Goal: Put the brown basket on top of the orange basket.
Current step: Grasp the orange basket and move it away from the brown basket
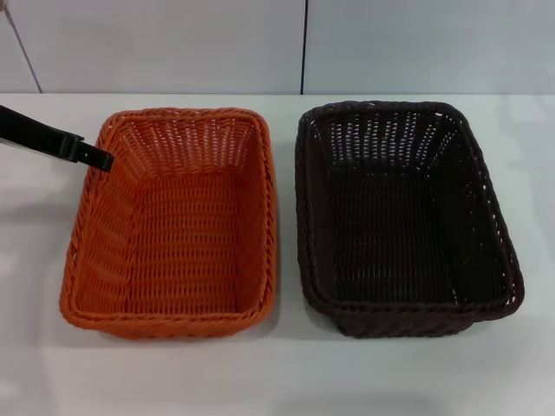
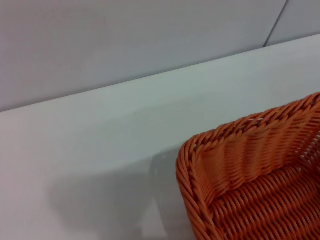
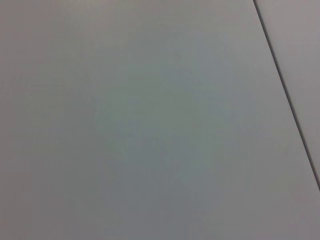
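The orange basket (image 1: pixel 178 227) stands on the left of the white table, empty. The brown basket (image 1: pixel 395 221) stands beside it on the right, also empty, with a narrow strip of table between them. Both are upright. My left gripper (image 1: pixel 97 158) comes in from the left edge in the head view and has its tip over the orange basket's left rim, close to the far left corner. The left wrist view shows that corner of the orange basket (image 2: pixel 250 170) from above the table. My right gripper is out of view.
The white table (image 1: pixel 277 373) runs out in front of and around both baskets. A pale wall (image 1: pixel 173 43) with a dark vertical seam (image 1: pixel 303 43) rises behind the table's far edge. The right wrist view shows only a plain pale surface with a seam (image 3: pixel 285 95).
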You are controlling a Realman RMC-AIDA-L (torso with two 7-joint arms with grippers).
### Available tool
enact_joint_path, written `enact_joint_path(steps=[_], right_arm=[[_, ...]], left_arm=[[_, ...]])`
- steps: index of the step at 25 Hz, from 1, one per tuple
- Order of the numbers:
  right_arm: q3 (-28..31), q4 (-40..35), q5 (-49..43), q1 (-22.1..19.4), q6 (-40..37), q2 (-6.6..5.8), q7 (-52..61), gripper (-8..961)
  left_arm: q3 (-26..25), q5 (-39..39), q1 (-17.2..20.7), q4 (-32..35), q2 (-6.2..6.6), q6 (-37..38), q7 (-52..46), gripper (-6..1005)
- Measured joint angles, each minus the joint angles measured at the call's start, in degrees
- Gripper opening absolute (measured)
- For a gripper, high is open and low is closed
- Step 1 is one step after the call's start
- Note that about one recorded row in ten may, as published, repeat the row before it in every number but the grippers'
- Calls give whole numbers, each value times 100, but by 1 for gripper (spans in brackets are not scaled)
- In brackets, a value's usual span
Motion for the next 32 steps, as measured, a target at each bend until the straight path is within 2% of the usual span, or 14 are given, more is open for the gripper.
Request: enact_joint_path(steps=[18,21,23,32], right_arm=[[0,-32,-9,192,14,-6,0,567],[0,-37,-6,206,15,-6,0,567],[0,-40,-8,211,15,-6,0,566],[0,-42,-3,174,14,-4,0,566]], left_arm=[[-14,149,216,-256,-137,-125,-92,829],[-15,164,250,-304,-275,-157,-87,829],[-2,164,263,-320,-315,-157,-71,829],[49,172,246,-539,-369,-161,-54,828]])
